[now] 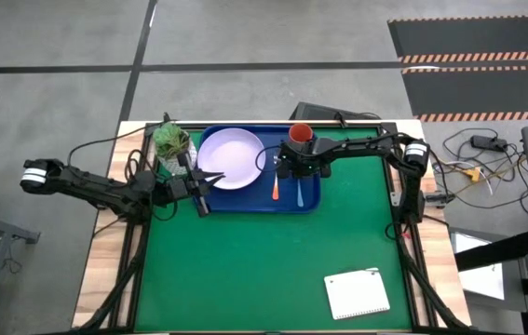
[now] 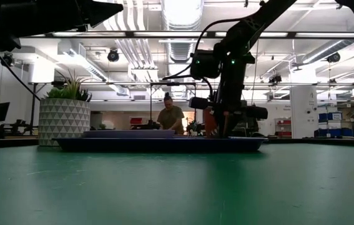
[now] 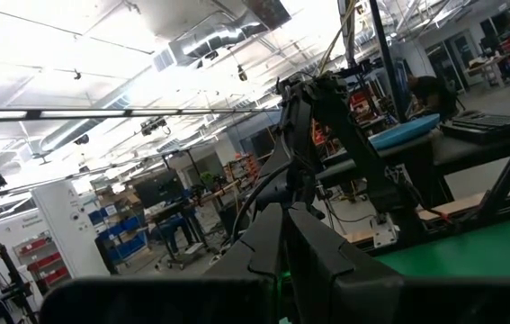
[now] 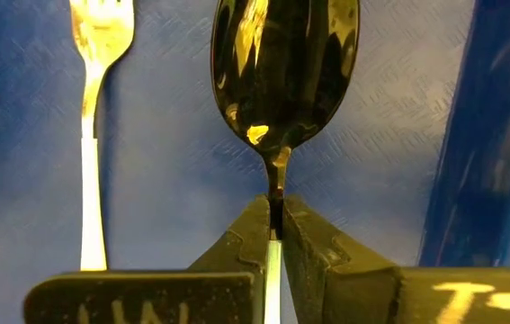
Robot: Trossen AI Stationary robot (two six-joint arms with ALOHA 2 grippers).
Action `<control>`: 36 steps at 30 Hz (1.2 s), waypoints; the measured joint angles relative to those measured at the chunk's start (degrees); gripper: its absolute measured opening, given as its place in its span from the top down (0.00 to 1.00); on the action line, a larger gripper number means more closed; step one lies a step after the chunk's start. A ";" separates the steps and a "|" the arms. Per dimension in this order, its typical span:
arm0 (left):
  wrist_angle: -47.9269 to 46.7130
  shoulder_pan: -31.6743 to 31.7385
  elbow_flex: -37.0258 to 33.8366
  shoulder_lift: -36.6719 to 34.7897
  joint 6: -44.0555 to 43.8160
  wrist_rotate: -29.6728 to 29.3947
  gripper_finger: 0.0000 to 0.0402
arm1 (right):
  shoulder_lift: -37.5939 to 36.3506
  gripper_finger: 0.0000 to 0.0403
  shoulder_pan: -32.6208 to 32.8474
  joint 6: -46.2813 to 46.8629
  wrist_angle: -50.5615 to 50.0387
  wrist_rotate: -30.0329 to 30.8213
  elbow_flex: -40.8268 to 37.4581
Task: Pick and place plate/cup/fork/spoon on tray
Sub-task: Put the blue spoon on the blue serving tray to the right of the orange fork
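The blue tray (image 1: 245, 200) lies at the table's far side. On it are the lavender plate (image 1: 231, 158), the orange-red cup (image 1: 301, 133) in the far right corner, and the orange-handled fork (image 1: 275, 189). The fork's tines (image 4: 102, 31) show beside the spoon's dark bowl (image 4: 286, 63). My right gripper (image 1: 299, 169) stands over the tray's right part, shut on the spoon, whose blue handle (image 1: 300, 194) points toward the near edge. My left gripper (image 1: 213, 177) hovers shut by the plate's left rim, holding nothing. My right gripper pinches the spoon's thin neck (image 4: 275, 184), just behind the bowl, between its two fingertips. The fingers come steeply from above. The handle runs back between them, and the bowl sticks out ahead, low over the tray floor. Whether the spoon rests on the tray, I cannot tell.
A white pot with a green plant (image 1: 172, 141) stands left of the tray. A white spiral notepad (image 1: 357, 294) lies near the table's front right. Green mat (image 1: 245, 270) stretches in front of the tray. A person (image 2: 170, 115) stands in the room behind.
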 joint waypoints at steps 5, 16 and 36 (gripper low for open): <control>0.00 0.00 0.00 0.00 0.00 0.00 1.00 | 0.00 0.97 0.00 0.75 -0.16 -0.36 0.00; 0.00 0.04 0.00 0.00 0.02 0.00 1.00 | 0.00 0.97 0.00 1.44 0.00 1.12 0.00; 0.00 0.02 0.15 -0.02 0.04 0.00 1.00 | 0.00 0.93 0.00 0.00 0.28 1.13 -0.02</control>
